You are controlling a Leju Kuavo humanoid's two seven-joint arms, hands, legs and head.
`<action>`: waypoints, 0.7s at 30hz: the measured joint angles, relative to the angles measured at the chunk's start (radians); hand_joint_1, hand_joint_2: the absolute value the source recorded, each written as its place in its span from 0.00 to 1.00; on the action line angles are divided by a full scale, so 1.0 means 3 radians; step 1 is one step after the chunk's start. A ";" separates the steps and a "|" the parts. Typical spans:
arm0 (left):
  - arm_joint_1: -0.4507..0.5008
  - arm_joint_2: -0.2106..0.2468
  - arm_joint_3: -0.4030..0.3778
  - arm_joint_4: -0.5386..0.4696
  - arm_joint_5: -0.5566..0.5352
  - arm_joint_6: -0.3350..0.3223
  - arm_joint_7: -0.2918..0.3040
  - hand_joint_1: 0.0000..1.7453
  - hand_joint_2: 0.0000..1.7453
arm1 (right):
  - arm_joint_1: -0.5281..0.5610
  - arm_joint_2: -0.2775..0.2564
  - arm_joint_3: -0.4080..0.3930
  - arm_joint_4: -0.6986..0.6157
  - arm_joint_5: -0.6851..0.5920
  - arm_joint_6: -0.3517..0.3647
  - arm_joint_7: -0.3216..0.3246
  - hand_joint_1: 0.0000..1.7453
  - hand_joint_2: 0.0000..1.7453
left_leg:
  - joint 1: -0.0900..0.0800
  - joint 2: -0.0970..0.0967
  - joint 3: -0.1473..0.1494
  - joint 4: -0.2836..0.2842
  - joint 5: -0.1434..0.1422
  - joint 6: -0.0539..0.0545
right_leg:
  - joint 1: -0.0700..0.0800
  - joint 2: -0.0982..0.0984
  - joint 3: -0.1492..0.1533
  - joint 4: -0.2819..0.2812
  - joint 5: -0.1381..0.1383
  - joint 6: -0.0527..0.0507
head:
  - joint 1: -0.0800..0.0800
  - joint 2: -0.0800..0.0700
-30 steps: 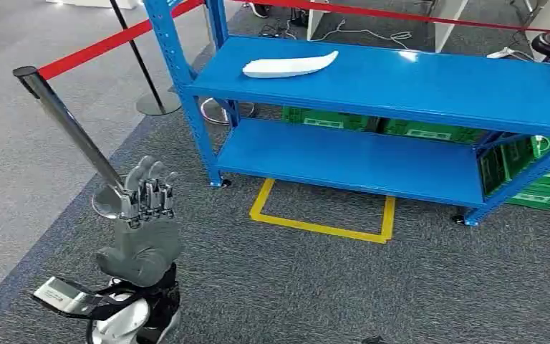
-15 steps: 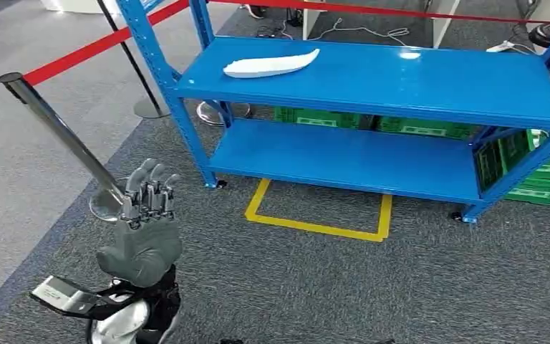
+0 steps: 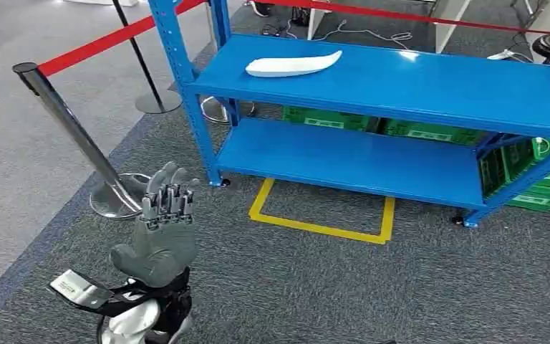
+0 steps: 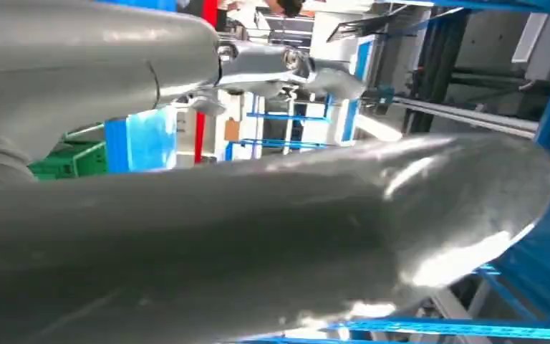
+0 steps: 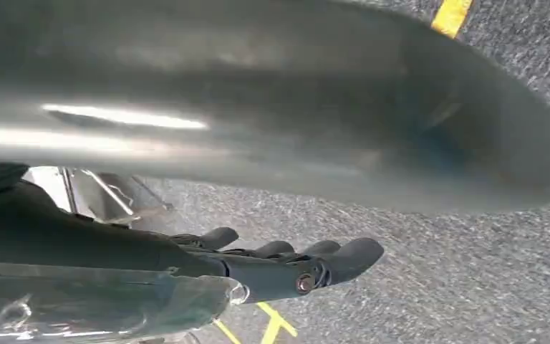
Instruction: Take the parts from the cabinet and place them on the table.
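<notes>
Head view: the white part (image 3: 293, 65) lies on the blue rack's (image 3: 430, 86) top shelf, long axis running left to right, well ahead and right of the empty left hand (image 3: 161, 236), fingers straight and slightly apart.

Right wrist view: the right hand (image 5: 286, 269) hangs over carpet, fingers loosely extended, holding nothing.

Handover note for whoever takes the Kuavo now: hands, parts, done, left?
Left hand: raised in front of the body, fingers apart, holding nothing.
Right hand: hangs over the carpet, fingers roughly straight, nothing visibly in it.
Part: one white curved part lies on the top shelf of the blue cabinet, near its left end.
Done: nothing picked.
Left: close in on the cabinet, take the part, carry it to the table.
</notes>
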 joint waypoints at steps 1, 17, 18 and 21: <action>-0.0001 0.0000 -0.0001 0.0005 -0.0005 -0.0014 -0.0001 0.00 0.00 | -0.0002 0.0000 0.0000 0.0000 0.0004 0.0001 0.0000 0.00 0.00 | 0.0000 -0.0001 0.0012 0.0000 -0.0004 -0.0002 | 0.0000 -0.0001 0.0144 -0.0292 0.0153 -0.0008 | -0.0003 0.0000; -0.0023 0.0024 -0.0060 0.0038 -0.0092 -0.0320 -0.0001 0.00 0.00 | -0.0009 -0.0004 0.0071 0.0000 0.0211 0.0025 0.0042 0.00 0.00 | 0.0018 0.0004 -0.0131 0.0319 -0.0043 -0.0175 | -0.0016 0.0003 0.0396 -0.0813 0.0297 -0.0145 | -0.0038 0.0000; -0.0024 0.0024 -0.0060 0.0038 -0.0092 -0.0322 -0.0001 0.00 0.00 | -0.0009 -0.0004 0.0076 0.0000 0.0212 0.0024 0.0042 0.00 0.00 | 0.0026 0.0017 -0.0007 0.0085 0.0017 -0.0177 | -0.0010 0.0008 0.0397 -0.0813 0.0295 -0.0120 | -0.0042 0.0000; -0.0028 0.0019 -0.0064 0.0045 -0.0090 -0.0322 -0.0001 0.00 0.00 | -0.0004 -0.0004 0.0097 0.0000 0.0220 0.0020 0.0042 0.00 0.00 | 0.0004 -0.0003 0.0002 0.0006 -0.0019 -0.0096 | 0.0004 0.0010 0.0383 -0.0828 0.0310 -0.0051 | -0.0036 0.0000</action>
